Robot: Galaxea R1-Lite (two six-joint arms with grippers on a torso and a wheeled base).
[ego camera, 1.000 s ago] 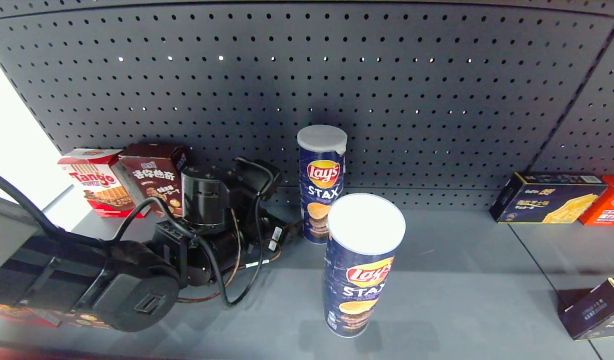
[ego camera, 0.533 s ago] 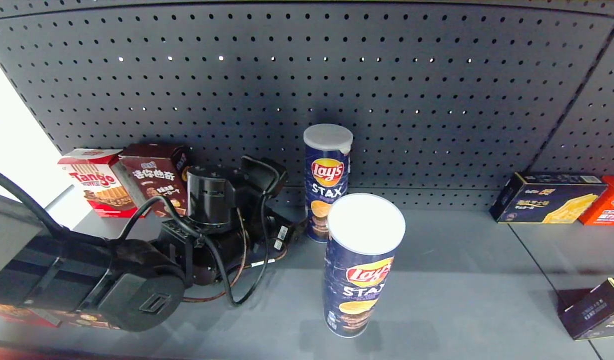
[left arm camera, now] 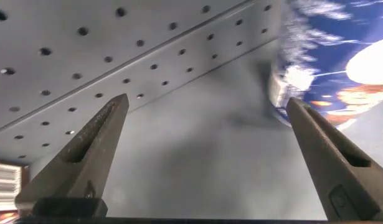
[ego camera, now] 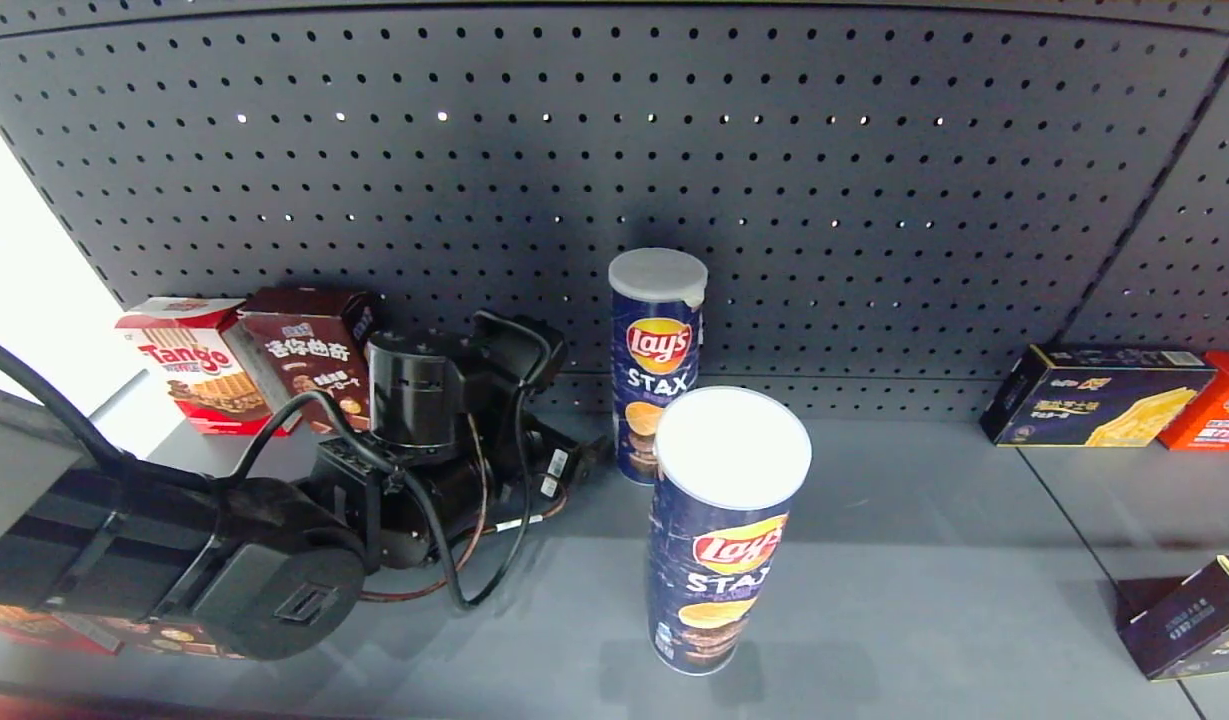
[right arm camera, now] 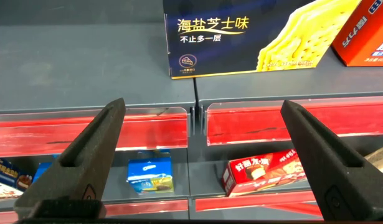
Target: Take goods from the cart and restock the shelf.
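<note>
Shelf [ego camera: 924,600], read from its left edge to its right. At the rear left corner stand a red-and-white wafer box [ego camera: 189,365] and, touching it, a brown biscuit box [ego camera: 309,360]. Just beside these the left arm [ego camera: 414,470] lies low over the shelf, its jaws spread wide and pinching nothing. The rear crisp can [ego camera: 657,365] is just beyond one jaw's tip, apart from both jaws. This can stands upright at mid-shelf, close to the perforated back panel [ego camera: 774,150]. A second, front crisp can [ego camera: 724,530] stands upright nearer the front edge. At the rear right lie a dark cracker box [ego camera: 1094,395] and an orange box [ego camera: 1219,400]. The right arm's jaws, also spread and empty, face the lower shelves.

Handling, as judged: the can is probably light, a stiff tube with a smooth, rather slippery wall. It is tall, so easily tipped, and its contents are brittle. Hold it around mid-body, below the lid, with moderate squeeze.
</note>
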